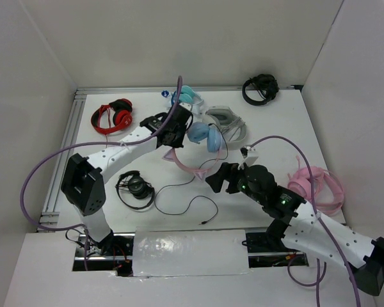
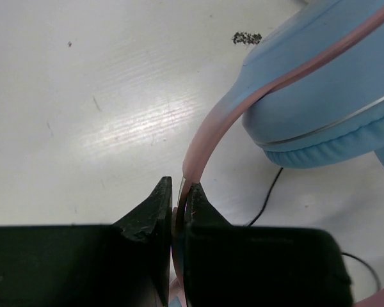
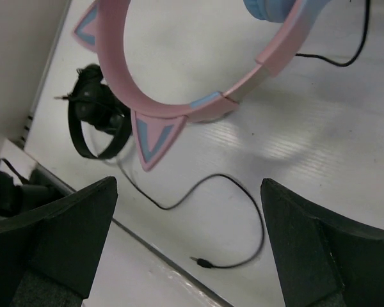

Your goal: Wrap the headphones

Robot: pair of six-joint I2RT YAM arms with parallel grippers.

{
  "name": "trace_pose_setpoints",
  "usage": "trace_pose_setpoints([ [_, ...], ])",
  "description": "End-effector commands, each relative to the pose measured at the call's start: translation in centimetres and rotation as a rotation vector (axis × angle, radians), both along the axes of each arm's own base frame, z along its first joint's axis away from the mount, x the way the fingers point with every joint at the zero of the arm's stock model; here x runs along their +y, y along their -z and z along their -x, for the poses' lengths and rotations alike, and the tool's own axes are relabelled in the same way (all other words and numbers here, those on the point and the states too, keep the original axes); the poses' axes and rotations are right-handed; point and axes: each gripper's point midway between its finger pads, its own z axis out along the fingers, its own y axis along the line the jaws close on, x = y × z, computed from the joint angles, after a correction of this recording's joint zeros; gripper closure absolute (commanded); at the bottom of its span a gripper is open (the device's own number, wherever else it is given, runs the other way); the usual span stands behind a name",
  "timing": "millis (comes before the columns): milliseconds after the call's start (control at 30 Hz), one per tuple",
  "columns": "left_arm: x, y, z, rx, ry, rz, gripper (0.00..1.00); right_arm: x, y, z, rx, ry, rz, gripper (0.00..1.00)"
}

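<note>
**Headphones** near the middle of the counter: blue ear cups on the far side, pink cat-eared headband curving towards the arms. The left tool is clenched on the headband, just beside one cup. The right tool, jaws spread wide and grasping nothing, hangs just to the right of the headband's ears. The thin black cable trails loose across the counter, with its plug near the front edge.

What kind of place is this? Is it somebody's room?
Probably not: it looks like a robot test booth. The left arm and right arm stand at a white table boxed in by plain white walls, with several headphones spread out, like the red headphones and the cat-ear headphones.
</note>
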Motion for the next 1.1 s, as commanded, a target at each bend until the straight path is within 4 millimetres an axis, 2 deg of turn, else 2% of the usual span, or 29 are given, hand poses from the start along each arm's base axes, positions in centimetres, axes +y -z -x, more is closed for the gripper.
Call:
trace_pose_setpoints([
  [0,1.1,-3.8,2.0,0.014,-0.261,0.063,1.0,0.8,-4.7,-1.9,-0.042,0.143,-0.174,0.0],
  [33,0.8,-3.9,2.6,0.031,-0.32,0.088,1.0,0.5,-4.3,-2.3,-0.027,0.184,-0.164,0.0],
  [67,1.4,-4.0,3.4,0.049,-0.35,0.062,1.0,0.4,-4.5,-2.7,-0.019,0.221,-0.165,0.0],
  [167,1.0,-4.1,4.9,0.069,-0.386,0.082,1.0,-0.2,-4.6,-3.9,0.016,0.341,-0.183,0.0],
  [333,-0.4,-4.4,6.0,0.024,-0.331,0.122,1.0,-1.2,-5.0,-5.3,0.038,0.466,-0.179,0.01],
  [400,-1.3,-5.6,5.6,-0.035,-0.293,0.17,1.0,-1.0,-5.4,-5.8,0.041,0.469,-0.16,0.03],
  [433,-1.3,-5.9,5.6,-0.061,-0.282,0.165,1.0,-0.7,-5.0,-5.7,0.064,0.454,-0.143,0.05],
  [467,-1.2,-6.2,5.8,-0.077,-0.274,0.175,1.0,-0.6,-4.9,-6.1,0.074,0.45,-0.125,0.12],
  [500,-1.6,-6.7,5.7,-0.101,-0.269,0.201,1.0,-0.4,-4.6,-6.2,0.085,0.439,-0.113,0.14],
  [567,-1.4,-7.6,5.9,-0.14,-0.286,0.224,1.0,0.4,-3.4,-6.1,0.139,0.386,-0.069,0.16],
  [667,-0.3,-8.5,6.4,-0.158,-0.394,0.272,1.0,0.3,-1.9,-5.6,0.204,0.371,0.005,0.15],
  [700,-0.1,-8.4,6.7,-0.137,-0.482,0.326,1.0,0.2,-1.5,-5.4,0.215,0.37,0.018,0.13],
  [733,0.8,-7.9,7.5,-0.104,-0.53,0.305,1.0,0.3,-1.5,-5.3,0.214,0.361,0.015,0.1],
  [800,1.1,-7.5,8.0,-0.08,-0.621,0.345,1.0,0.6,-1.8,-5.1,0.205,0.334,0.014,0.09],
  [867,1.8,-6.3,9.1,-0.052,-0.67,0.316,1.0,1.0,-2.5,-4.9,0.181,0.304,0.009,0.09],
  [900,1.8,-6.0,9.2,-0.051,-0.678,0.31,1.0,1.2,-2.6,-5.0,0.171,0.295,0.004,0.11],
  [1067,2.0,-5.0,10.1,-0.039,-0.741,0.277,1.0,2.0,-3.1,-5.4,0.15,0.272,0.002,0.33],
])
